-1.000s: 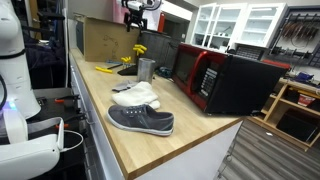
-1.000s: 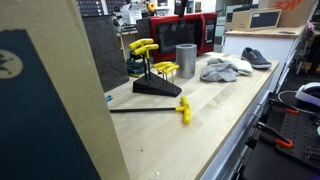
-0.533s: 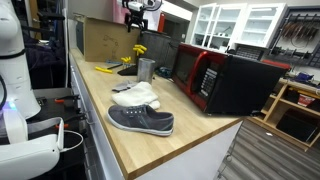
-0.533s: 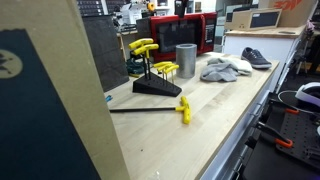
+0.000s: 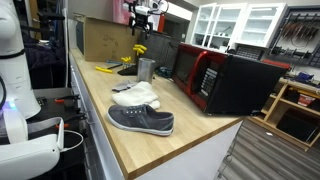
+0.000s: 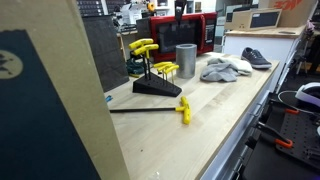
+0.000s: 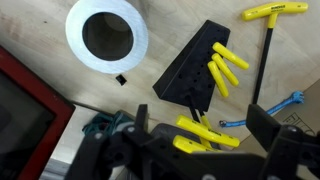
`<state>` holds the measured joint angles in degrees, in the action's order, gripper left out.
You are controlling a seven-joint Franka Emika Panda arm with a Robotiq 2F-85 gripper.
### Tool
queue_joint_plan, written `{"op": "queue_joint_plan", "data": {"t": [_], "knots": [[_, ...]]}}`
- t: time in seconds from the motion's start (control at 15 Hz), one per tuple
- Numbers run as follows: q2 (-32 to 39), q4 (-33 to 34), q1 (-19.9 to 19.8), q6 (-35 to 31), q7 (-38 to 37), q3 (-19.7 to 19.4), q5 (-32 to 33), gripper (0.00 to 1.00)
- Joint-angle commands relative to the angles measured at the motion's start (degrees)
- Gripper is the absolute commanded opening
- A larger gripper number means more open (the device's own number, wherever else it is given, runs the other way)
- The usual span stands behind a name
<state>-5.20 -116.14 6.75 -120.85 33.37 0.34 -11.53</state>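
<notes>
My gripper point(image 5: 141, 12) point(image 6: 180, 8) hangs high above the wooden counter, open and holding nothing. In the wrist view the gripper point(image 7: 203, 135) looks straight down on a black wedge stand point(image 7: 193, 70) of yellow T-handle hex keys point(image 7: 208, 130), whose top handles lie between my spread fingers far below. A steel cup point(image 7: 107, 32) stands beside the stand, seen from above as a ring. In both exterior views the cup point(image 5: 146, 68) point(image 6: 186, 60) stands next to the hex keys point(image 5: 139, 48) point(image 6: 143, 46). One loose yellow-handled key point(image 6: 183, 110) point(image 7: 272, 12) lies on the counter.
A red and black microwave point(image 5: 215, 78) stands along the counter's back. A grey shoe point(image 5: 140, 120) point(image 6: 255, 57) and a white cloth point(image 5: 137, 95) point(image 6: 225, 68) lie further along. A cardboard box point(image 5: 100, 38) stands behind the tools. A blue item point(image 7: 290, 100) lies near the stand.
The gripper has shifted slightly sideways high above the tools, still open. Nothing on the counter has moved.
</notes>
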Motion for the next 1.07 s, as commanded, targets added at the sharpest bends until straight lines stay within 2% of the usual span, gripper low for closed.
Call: {"op": "queue_joint_plan", "data": {"t": [0.0,0.13,0.2,0.73,1.0], "knots": [[3.82,4.39,-1.00,0.70,6.65,0.24,0.06,1.00],[5.41,6.49,-1.56,2.31,10.97,0.22,-1.49,1.00],[3.19,3.06,-1.58,0.36,7.18,0.86,-0.20,1.00],[6.73,6.59,-1.90,-0.03,9.88,1.46,-0.37,1.00],[10.33,9.75,-1.45,-0.39,11.00,3.03,2.72,1.00]]}}
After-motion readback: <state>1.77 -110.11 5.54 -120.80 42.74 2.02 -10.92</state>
